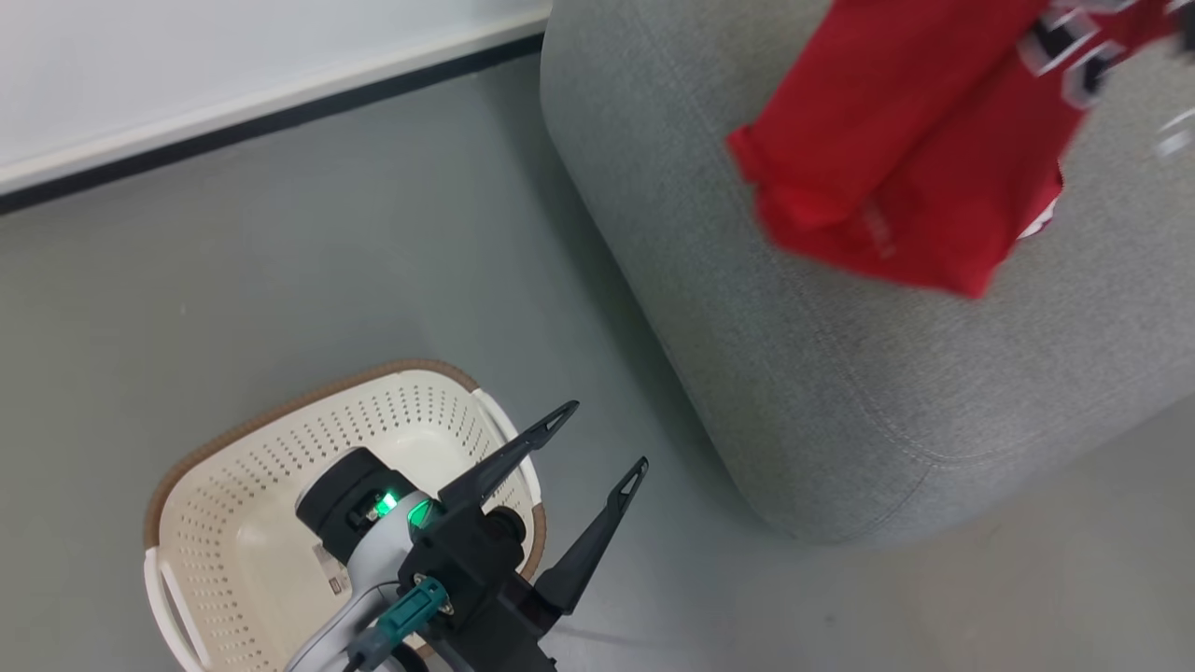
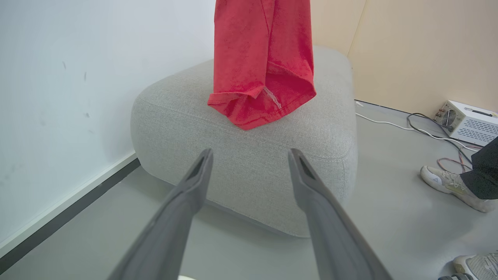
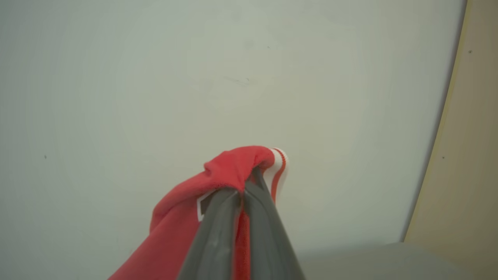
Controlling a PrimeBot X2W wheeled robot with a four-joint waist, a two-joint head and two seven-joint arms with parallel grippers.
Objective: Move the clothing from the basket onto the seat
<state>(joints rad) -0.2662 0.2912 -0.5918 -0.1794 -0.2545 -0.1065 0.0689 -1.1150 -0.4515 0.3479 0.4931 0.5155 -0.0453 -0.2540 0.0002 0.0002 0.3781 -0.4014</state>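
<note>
Right gripper (image 3: pixel 243 187) pinches soft red clothing (image 3: pixel 229 165) over rounded woven grey seat (image 2: pixel 175 109).

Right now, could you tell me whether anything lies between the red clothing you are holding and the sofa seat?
Nothing visible does. The clothing hangs from the shut right gripper straight over the seat, whose grey top beneath the hem is bare.

We saw that the clothing (image 2: pixel 260 70) was soft, matt red cloth. The seat (image 2: pixel 171 109) was rough grey woven fabric. The basket (image 1: pixel 233 485) was smooth perforated plastic, slightly glossy; the floor (image 1: pixel 280 280) was smooth.
</note>
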